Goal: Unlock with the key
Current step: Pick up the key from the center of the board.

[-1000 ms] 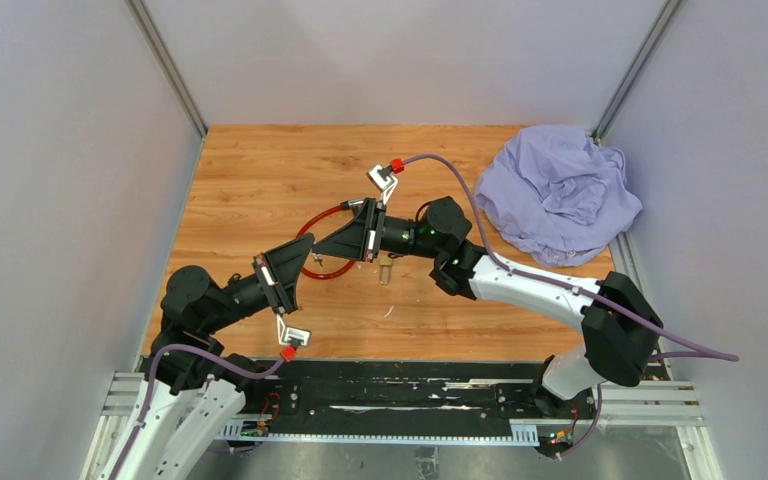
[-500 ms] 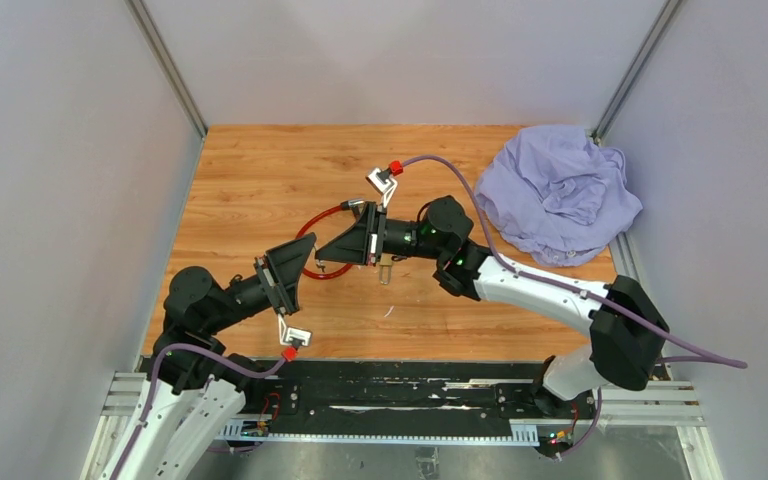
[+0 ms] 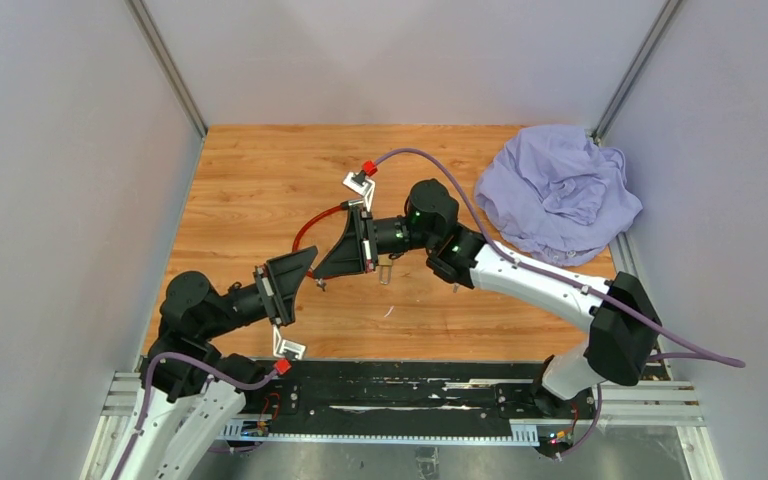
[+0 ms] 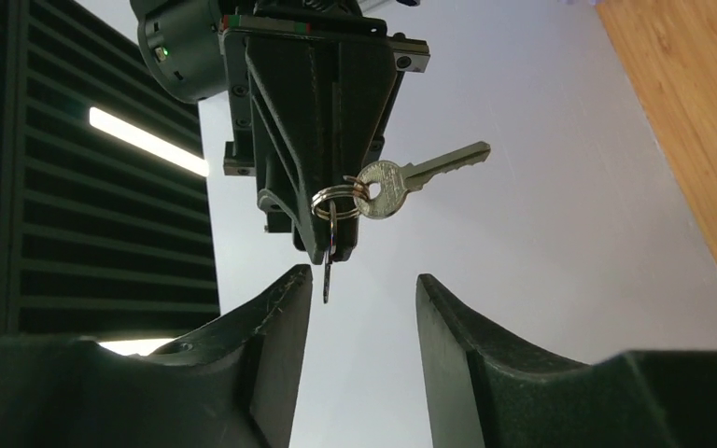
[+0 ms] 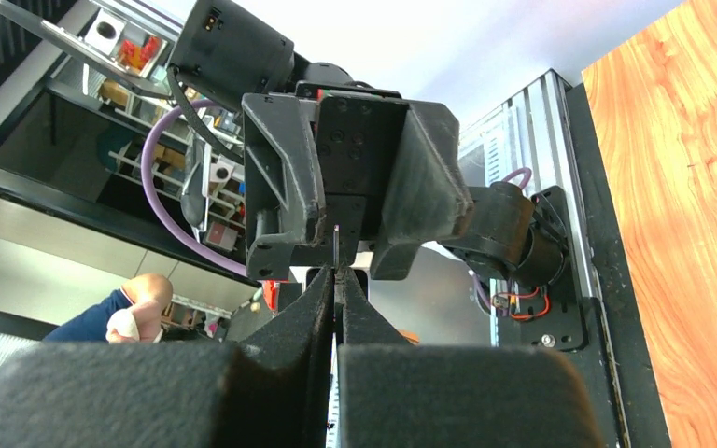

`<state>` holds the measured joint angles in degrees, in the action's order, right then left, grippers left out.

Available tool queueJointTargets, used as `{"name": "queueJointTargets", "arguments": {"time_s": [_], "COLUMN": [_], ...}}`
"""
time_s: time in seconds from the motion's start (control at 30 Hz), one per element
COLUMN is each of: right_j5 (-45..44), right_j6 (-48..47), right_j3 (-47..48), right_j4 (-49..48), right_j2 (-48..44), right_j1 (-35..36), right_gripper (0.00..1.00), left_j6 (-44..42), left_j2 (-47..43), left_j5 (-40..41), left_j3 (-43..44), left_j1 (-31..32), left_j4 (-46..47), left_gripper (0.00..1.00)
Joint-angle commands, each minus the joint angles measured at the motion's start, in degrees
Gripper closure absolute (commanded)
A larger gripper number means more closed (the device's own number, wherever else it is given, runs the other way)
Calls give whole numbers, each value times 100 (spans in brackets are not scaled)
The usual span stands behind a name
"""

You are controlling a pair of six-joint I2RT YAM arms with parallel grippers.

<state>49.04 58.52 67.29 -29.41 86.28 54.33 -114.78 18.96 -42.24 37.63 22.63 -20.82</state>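
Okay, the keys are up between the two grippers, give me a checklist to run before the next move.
1. Right gripper shut on key: ok.
2. Left gripper open: ok.
3. Tip of key between left fingers: ok.
4. Ring and spare key hanging free: ok.
5. Keyhole of cable lock visible: cannot tell.

Robotics lab test cell: grey panel walls [image 3: 60, 150] on aluminium framing [image 3: 165, 65] enclose a wood-grain counter [image 3: 250, 170]; equipment shelves [image 5: 84, 93] stand beyond.
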Motion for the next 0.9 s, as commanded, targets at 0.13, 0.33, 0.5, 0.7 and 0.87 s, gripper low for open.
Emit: {"name": "queueJointTargets", "arguments": {"time_s": [0.13, 0.33, 0.5, 0.7, 0.87], "right_j5": [353, 359, 399, 495, 460], "right_j6": [-444, -354, -316, -290, 68], "right_j3": [348, 480, 553, 553, 334], "right_j4": [586, 479, 428, 344, -334], "right_j2": [94, 203, 271, 320, 325], "right_j1": [-112, -117, -122, -133, -184], "right_gripper": [99, 100, 99, 99, 80], "left_j6": [-66, -120, -127, 41, 463], "left_j2": [-191, -263, -294, -292, -263], "left_j5": [-393, -458, -428, -351, -129], "left_j3": [134, 105, 105, 97, 67], "left_j1": [11, 12, 9, 13, 13], "left_j4": [-110, -219, -295, -219, 49], "left_gripper": [64, 76, 75, 99, 100]}}
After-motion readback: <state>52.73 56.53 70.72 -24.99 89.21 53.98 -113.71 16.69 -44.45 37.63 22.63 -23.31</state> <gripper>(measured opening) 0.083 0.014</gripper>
